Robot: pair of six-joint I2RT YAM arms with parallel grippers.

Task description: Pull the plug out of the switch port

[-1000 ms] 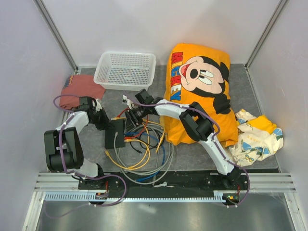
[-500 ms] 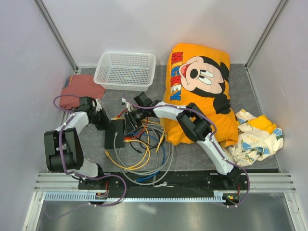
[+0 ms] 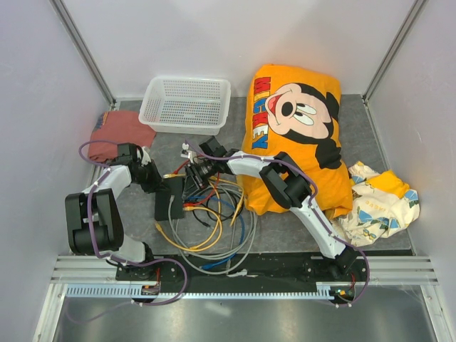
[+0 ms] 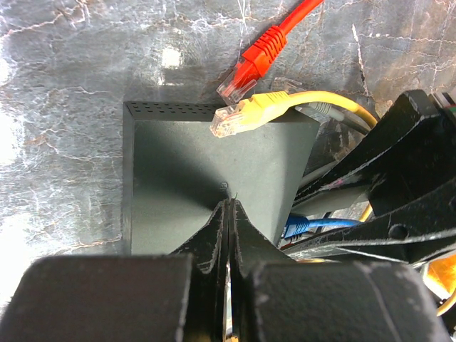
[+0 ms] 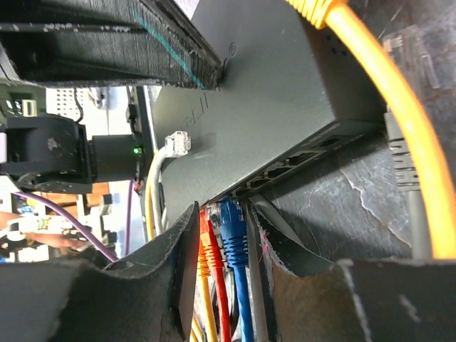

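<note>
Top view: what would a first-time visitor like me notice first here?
Probably the bright orange Mickey Mouse cushion at the back right of the table. Next, the tangle of coloured cables in the near middle, running into the black switch, where the left gripper and right gripper meet. A white mesh basket sits behind them.

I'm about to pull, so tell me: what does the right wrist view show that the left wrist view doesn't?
Right wrist only: the socket row of the switch, with a blue plug and a red plug seated between the fingers of the right gripper. Left wrist only: a loose red plug lying past the switch's edge. Both: the switch's top, the shut left gripper pressing on it.
</note>
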